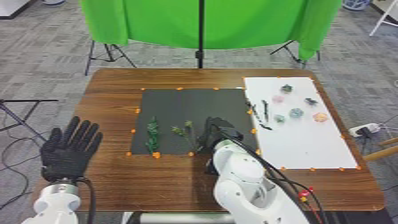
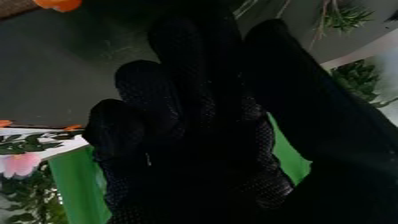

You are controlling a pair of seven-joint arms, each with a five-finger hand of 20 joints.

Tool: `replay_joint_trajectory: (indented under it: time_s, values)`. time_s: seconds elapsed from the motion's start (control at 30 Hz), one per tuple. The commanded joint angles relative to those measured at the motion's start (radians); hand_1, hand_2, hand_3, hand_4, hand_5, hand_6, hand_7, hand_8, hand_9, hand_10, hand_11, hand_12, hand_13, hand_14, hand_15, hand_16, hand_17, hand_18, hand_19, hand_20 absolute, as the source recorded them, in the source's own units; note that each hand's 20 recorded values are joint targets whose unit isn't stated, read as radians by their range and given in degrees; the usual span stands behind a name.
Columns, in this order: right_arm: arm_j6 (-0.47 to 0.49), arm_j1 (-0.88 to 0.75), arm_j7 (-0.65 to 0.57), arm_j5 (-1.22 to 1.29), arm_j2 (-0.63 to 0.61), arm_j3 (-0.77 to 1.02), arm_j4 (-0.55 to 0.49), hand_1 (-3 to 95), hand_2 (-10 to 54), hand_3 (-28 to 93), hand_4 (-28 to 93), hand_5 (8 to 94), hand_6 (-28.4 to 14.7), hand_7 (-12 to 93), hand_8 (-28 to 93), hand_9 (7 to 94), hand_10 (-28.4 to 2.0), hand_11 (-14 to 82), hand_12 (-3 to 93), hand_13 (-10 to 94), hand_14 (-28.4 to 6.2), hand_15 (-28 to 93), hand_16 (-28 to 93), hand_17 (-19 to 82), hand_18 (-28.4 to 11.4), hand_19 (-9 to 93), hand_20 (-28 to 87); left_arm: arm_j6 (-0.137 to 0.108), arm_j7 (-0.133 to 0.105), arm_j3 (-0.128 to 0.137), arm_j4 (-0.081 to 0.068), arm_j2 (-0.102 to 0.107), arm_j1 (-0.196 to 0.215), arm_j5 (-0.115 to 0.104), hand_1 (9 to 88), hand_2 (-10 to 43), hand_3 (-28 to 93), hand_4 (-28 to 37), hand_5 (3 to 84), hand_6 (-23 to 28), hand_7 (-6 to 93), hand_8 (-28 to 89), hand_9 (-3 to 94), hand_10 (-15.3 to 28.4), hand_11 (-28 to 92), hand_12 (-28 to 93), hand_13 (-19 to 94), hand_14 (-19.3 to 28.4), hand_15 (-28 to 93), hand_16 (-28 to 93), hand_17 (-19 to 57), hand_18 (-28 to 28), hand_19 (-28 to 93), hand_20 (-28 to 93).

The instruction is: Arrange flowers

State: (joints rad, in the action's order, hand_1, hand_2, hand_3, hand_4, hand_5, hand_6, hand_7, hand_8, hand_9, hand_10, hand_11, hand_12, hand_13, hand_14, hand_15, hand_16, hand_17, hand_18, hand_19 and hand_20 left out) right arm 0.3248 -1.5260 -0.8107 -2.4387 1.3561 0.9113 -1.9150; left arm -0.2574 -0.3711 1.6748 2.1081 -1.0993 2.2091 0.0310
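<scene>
Fingers curled and close together, the right hand (image 1: 222, 131) is beside a sprig (image 1: 179, 131) that looks light, bendy and best pinched low on the stem.

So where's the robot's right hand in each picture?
Head view: the right hand is near the middle, over the dark mat, between the green sprigs and the white board.
Right wrist view: the right hand is big and black, very close, across the middle.
Landmark in both: the dark mat, with orange bits at its edge.
</scene>
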Motion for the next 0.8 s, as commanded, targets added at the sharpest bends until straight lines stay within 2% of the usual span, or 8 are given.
replay_joint_trajectory:
  time_s: [0.03, 0.17, 0.3, 0.5, 0.63, 0.7, 0.73, 0.8]
  values:
    - [-0.038, -0.03, 0.038, -0.033, -0.004, -0.029, 0.009, 49.0, -9.5, 78, -18, 78.9, -7.6, 23, 11, 76.1, -20.2, 29.3, 26.5, 63, -18.6, 74, 27, 34, -28.4, 93, 60, 0.006, 0.017, -0.01, -0.01, -0.003, 0.006, -0.002, 25.8, 17.3, 77, -28.3, 41.8, 9.0, 9.1, -10, 37.8, 15.5, 20, 9, 28, 15.8, 32, -7, -6.6, 13.1, 35, 12]
    - [-0.038, -0.037, 0.043, -0.026, -0.001, -0.035, 0.003, 49.1, -9.5, 78, -18, 78.7, -7.5, 23, 11, 76.2, -20.0, 28.6, 26.6, 63, -18.4, 74, 27, 34, -28.4, 93, 60, 0.013, 0.023, -0.014, -0.012, -0.001, 0.001, 0.002, 25.8, 17.3, 77, -28.3, 41.8, 9.0, 9.1, -10, 37.7, 15.5, 20, 9, 28, 15.8, 32, -7, -6.7, 13.1, 35, 12]
    - [-0.056, -0.034, 0.044, -0.028, 0.003, -0.046, 0.003, 49.0, -9.5, 78, -19, 78.1, -7.3, 24, 11, 76.0, -19.9, 28.2, 26.6, 63, -18.3, 74, 27, 34, -28.4, 93, 60, 0.007, 0.022, -0.014, -0.011, 0.002, 0.005, -0.001, 25.7, 17.4, 77, -28.3, 41.8, 9.0, 9.2, -10, 37.8, 15.4, 20, 9, 28, 15.7, 32, -7, -6.6, 13.1, 35, 12]
    - [-0.051, -0.041, 0.035, -0.03, -0.002, -0.034, -0.002, 48.5, -9.5, 78, -19, 77.7, -7.3, 24, 10, 75.6, -20.1, 28.5, 26.1, 63, -18.3, 74, 26, 34, -28.4, 93, 60, 0.012, 0.016, -0.011, -0.007, -0.004, 0.016, 0.0, 25.7, 17.4, 77, -28.3, 41.8, 9.0, 9.2, -10, 37.8, 15.4, 20, 9, 28, 15.7, 32, -7, -6.7, 13.1, 35, 12]
    - [-0.087, -0.034, 0.03, -0.036, -0.023, -0.017, -0.022, 48.3, -9.5, 78, -19, 77.6, -7.4, 24, 11, 75.5, -20.2, 28.8, 25.3, 63, -18.2, 74, 26, 34, -28.4, 93, 60, 0.023, 0.011, -0.002, -0.009, -0.013, 0.021, 0.003, 25.7, 17.5, 77, -28.3, 41.8, 9.0, 9.1, -10, 37.8, 15.5, 20, 9, 28, 15.7, 32, -7, -6.6, 13.1, 35, 12]
    - [-0.148, -0.032, 0.029, -0.018, -0.042, -0.005, -0.042, 48.0, -9.5, 78, -19, 77.4, -7.4, 25, 12, 75.5, -20.2, 29.1, 24.6, 63, -18.2, 74, 26, 34, -28.4, 93, 60, 0.023, 0.007, 0.0, -0.006, -0.014, 0.025, 0.001, 25.6, 17.6, 77, -28.3, 41.8, 9.0, 9.1, -10, 37.7, 15.5, 20, 9, 28, 15.7, 32, -7, -6.6, 13.1, 35, 12]
    - [-0.196, -0.03, 0.021, -0.001, -0.049, 0.0, -0.051, 47.2, -9.5, 78, -19, 77.0, -7.1, 28, 14, 75.5, -20.4, 30.5, 23.8, 63, -18.2, 74, 26, 34, -28.4, 93, 60, 0.023, 0.006, 0.001, -0.004, -0.015, 0.027, 0.0, 25.6, 17.6, 77, -28.3, 41.8, 9.0, 9.1, -10, 37.7, 15.5, 20, 9, 28, 15.7, 32, -7, -6.6, 13.1, 35, 12]
    - [-0.231, -0.025, 0.016, 0.011, -0.058, 0.023, -0.067, 45.7, -9.5, 76, -19, 76.2, -5.6, 39, 17, 76.3, -20.0, 36.9, 23.9, 65, -17.6, 75, 26, 36, -28.4, 93, 61, 0.019, 0.003, 0.004, -0.002, -0.019, 0.03, -0.003, 25.6, 17.6, 77, -28.3, 41.8, 9.0, 9.1, -10, 37.6, 15.5, 20, 9, 28, 15.7, 32, -7, -6.6, 13.1, 35, 12]
